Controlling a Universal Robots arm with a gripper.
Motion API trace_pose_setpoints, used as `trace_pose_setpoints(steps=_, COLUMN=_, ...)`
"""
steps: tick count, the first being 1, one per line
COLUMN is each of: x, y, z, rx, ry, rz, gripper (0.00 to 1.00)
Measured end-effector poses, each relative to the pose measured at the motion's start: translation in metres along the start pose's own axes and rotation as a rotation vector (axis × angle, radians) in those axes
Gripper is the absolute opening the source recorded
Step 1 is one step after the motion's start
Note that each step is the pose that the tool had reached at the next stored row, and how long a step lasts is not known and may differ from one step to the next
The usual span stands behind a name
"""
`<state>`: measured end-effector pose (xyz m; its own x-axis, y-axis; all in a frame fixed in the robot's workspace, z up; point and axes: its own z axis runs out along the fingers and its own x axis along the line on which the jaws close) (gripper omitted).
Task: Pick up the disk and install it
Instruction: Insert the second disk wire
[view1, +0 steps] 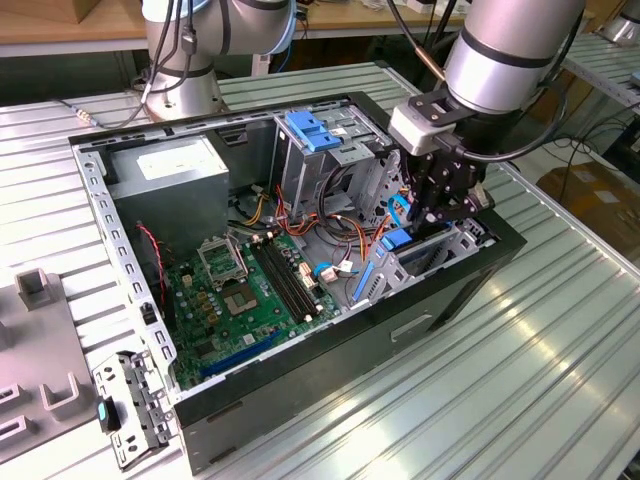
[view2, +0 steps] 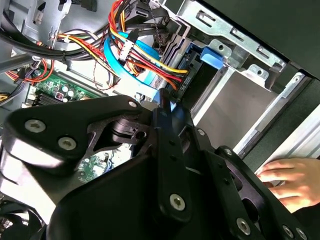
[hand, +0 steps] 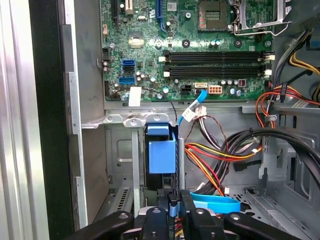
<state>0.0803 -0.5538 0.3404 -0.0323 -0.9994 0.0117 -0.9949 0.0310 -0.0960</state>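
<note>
The disk (hand: 162, 150) stands on edge in the metal drive bay (hand: 120, 150) at the front corner of the open computer case (view1: 100, 200); I see its dark body and a blue plastic side rail. In the exterior view the blue rail of the disk (view1: 398, 240) sits low in the bay. My gripper (hand: 173, 207) reaches down into that bay, its black fingers close together with a strip of the disk's blue plastic between them. The second wrist view has the gripper (view2: 167, 107) pinched on the same blue edge, and the exterior view has the gripper (view1: 440, 215) just above the bay.
A person's hand (view2: 285, 177) rests outside the case by the bay. Red, yellow and blue cables (hand: 220, 150) crowd the bay's side. The motherboard (view1: 240, 290), a grey power supply (view1: 170, 170) and a blue latch (view1: 315, 130) are inside. A bracket (view1: 125, 405) lies on the table.
</note>
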Motion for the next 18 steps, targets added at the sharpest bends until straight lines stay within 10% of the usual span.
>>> trace_pose_setpoints(steps=6, x=-0.0003, y=-0.0014, z=-0.0144, rx=0.0, ry=0.0004, rz=0.0, gripper=0.24)
trace_pose_setpoints(steps=18, x=-0.0003, y=-0.0014, z=-0.015, rx=0.0, ry=0.0004, rz=0.0, gripper=0.11)
